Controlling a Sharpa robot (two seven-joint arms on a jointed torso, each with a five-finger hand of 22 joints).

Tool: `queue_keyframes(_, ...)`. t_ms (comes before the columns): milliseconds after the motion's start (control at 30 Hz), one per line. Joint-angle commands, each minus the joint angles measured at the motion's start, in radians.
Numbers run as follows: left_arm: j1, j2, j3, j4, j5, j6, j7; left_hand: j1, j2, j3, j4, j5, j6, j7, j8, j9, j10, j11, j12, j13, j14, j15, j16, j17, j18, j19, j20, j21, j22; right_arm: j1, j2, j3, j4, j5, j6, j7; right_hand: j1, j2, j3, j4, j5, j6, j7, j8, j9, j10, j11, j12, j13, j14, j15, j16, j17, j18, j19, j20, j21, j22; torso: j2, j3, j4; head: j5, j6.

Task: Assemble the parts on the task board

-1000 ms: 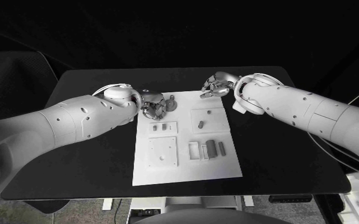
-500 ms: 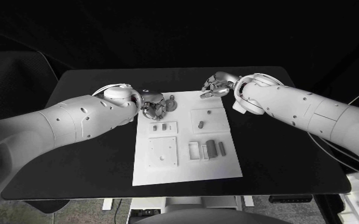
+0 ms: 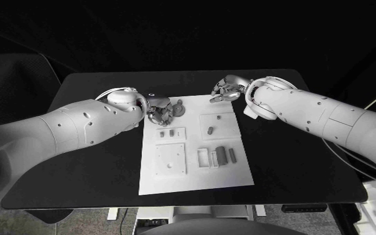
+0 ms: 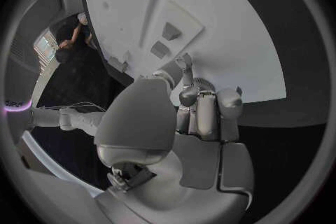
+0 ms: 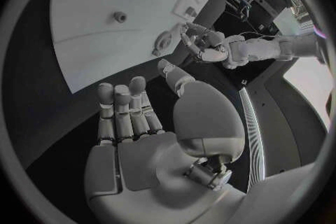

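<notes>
The white task board (image 3: pixel 196 178) lies in the middle of the black table. My left hand (image 3: pixel 160 113) hovers at the board's far left corner with its fingers curled (image 4: pixel 203 109). Its fingertips are at a round grey part (image 3: pixel 179 107), and a grip cannot be made out. That round part (image 5: pixel 164 43) lies on the board beside my left hand (image 5: pixel 210 49). My right hand (image 3: pixel 225 91) hangs over the far right corner, holding nothing. Its fingers (image 5: pixel 122 109) are stretched out, with the thumb apart. A short cylinder (image 3: pixel 210 130) lies right of centre.
Two small pieces (image 3: pixel 167 134) sit left of centre on the board. A square plate (image 3: pixel 170 159) lies nearer me, with dark bars (image 3: pixel 221 155) and a slot (image 3: pixel 204 158) to its right. Black table (image 3: pixel 94 169) surrounds the board.
</notes>
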Motion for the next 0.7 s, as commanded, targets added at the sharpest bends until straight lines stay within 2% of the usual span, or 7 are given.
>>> queue_keyframes(33, -0.001, 0.001, -0.001, -0.001, 0.0, 0.018, 0.006, 0.0, 0.009, 0.006, -0.002, 0.0, 0.042, 0.035, 0.006, 0.001, 0.001, -0.002, 0.006, -0.001, -0.005, -0.005, 0.004, 0.015, 0.066, 0.006, 0.001, 0.136, 0.001, 0.0, 0.001, 0.0, 0.001, -0.001, 0.008, 0.006, -0.009, -0.001, 0.006, 0.002, 0.006, -0.006, 0.004, 0.002, -0.001, -0.003, -0.001, 0.004, -0.002, 0.001, -0.002, 0.007, -0.002, -0.005, 0.001, 0.001, 0.016, -0.001, 0.0, 0.0, -0.0002, -0.002, 0.0)
queue_keyframes(700, -0.003, 0.008, -0.001, -0.004, 0.002, 0.035, 0.005, 0.0, 0.009, 0.007, -0.002, 0.0, 0.042, 0.035, 0.005, 0.001, 0.001, -0.002, 0.006, -0.001, -0.005, -0.005, 0.004, 0.014, 0.066, 0.006, 0.001, 0.136, 0.002, 0.0, 0.001, 0.0, 0.001, -0.001, 0.008, 0.006, -0.009, -0.001, 0.006, 0.002, 0.006, -0.006, 0.004, 0.002, -0.001, -0.003, -0.001, 0.005, -0.002, 0.001, -0.002, 0.007, -0.002, -0.004, 0.002, 0.001, 0.016, -0.001, 0.0, 0.0005, -0.0003, -0.001, -0.003)
